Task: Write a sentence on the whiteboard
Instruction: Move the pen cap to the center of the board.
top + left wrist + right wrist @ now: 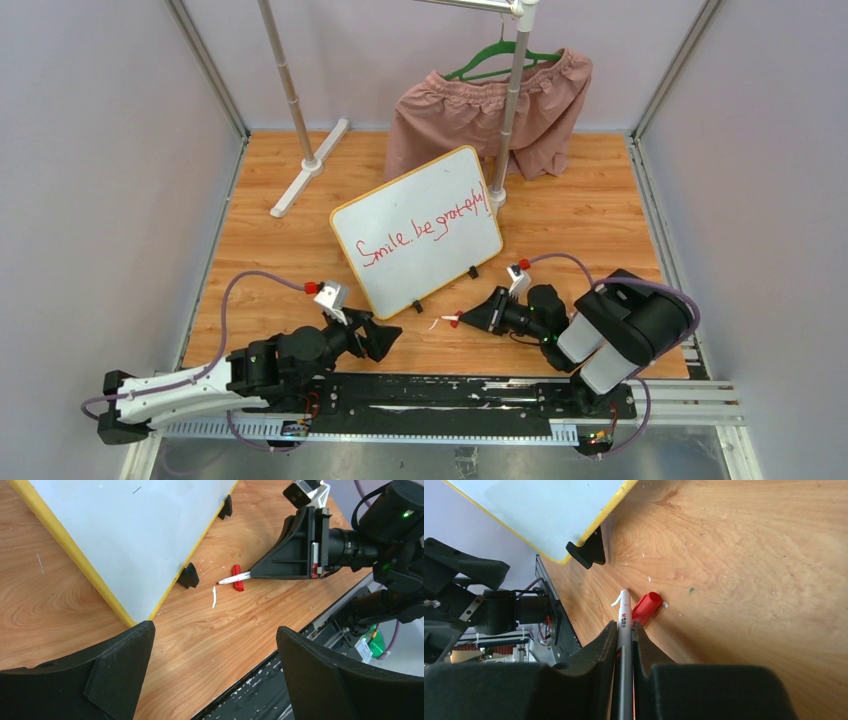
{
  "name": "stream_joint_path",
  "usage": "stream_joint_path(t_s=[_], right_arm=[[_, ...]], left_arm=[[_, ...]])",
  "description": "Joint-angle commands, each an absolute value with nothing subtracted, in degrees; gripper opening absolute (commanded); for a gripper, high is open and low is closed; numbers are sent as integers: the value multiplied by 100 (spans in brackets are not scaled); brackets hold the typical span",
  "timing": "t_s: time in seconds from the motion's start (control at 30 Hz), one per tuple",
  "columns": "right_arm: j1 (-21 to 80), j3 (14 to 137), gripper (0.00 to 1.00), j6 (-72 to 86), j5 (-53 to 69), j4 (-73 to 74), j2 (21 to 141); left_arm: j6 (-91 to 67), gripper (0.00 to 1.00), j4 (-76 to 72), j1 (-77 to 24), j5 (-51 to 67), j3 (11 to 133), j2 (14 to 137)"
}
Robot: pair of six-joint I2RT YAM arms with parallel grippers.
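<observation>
The whiteboard [415, 230], white with a yellow rim, stands tilted on two black clip feet [189, 576] at mid-table. The sentence [425, 232], red cursive reading "Smile, be grateful", slants across it. My right gripper [624, 626] is shut on a white marker [624, 607], held low over the wood just in front of the board's near edge. A red cap [647, 606] lies on the table beside the marker's end. My left gripper [215, 645] is open and empty, near the board's lower left corner [135, 617]. In the wrist views the board [539, 510] shows only blank surface.
A garment rack [510, 110] with pink shorts [545, 95] on a green hanger stands behind the board; its white foot [310, 165] lies at the back left. A small white scrap [214, 597] lies near the cap. A black rail [440, 395] runs along the near edge. Walls enclose both sides.
</observation>
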State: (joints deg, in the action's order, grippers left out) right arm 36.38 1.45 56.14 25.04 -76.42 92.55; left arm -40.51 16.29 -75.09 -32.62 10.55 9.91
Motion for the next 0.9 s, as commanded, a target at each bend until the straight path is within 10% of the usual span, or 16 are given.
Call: stream_joint_path(t_s=[0.0, 0.37, 0.87], right_arm=[[3652, -638, 0, 5884, 2347, -7578, 8589], [3604, 2000, 0, 4487, -238, 1225, 1937], [3596, 4624, 0, 3331, -2498, 4103, 1074]], left_arm=[[-3853, 97, 1290, -7515, -3215, 1093, 1223], [-2827, 100, 1433, -7515, -2869, 2790, 3430], [-2911, 93, 3063, -7528, -2543, 6316, 8603]])
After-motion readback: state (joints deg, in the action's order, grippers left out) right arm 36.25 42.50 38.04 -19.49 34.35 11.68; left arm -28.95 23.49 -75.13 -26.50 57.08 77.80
